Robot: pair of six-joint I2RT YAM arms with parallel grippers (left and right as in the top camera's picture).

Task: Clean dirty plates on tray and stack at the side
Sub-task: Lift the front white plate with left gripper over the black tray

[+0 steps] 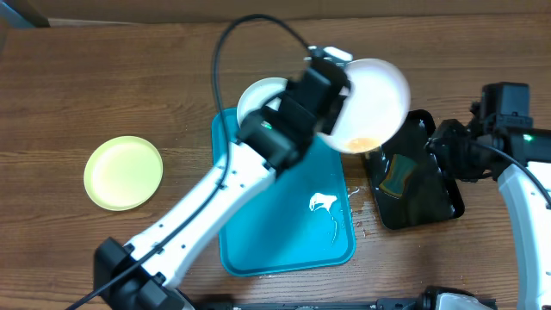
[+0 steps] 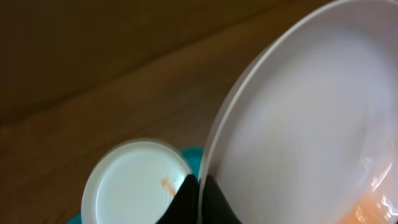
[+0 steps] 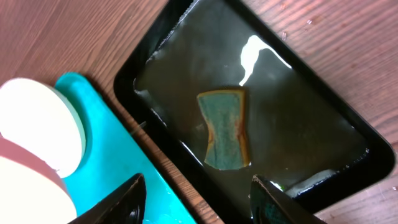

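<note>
Your left gripper is pinching the rim of the round white plate with the orange smear. The plate is lifted and tilted above the far right corner of the large turquoise plastic tray, next to the glossy black tray. Grip firmly and turn the smeared face toward the right arm. Your right gripper hangs spread above the blue-green sponge lying in that wet tray. Drop squarely, close across the sponge's narrow waist, then scrub.
</note>
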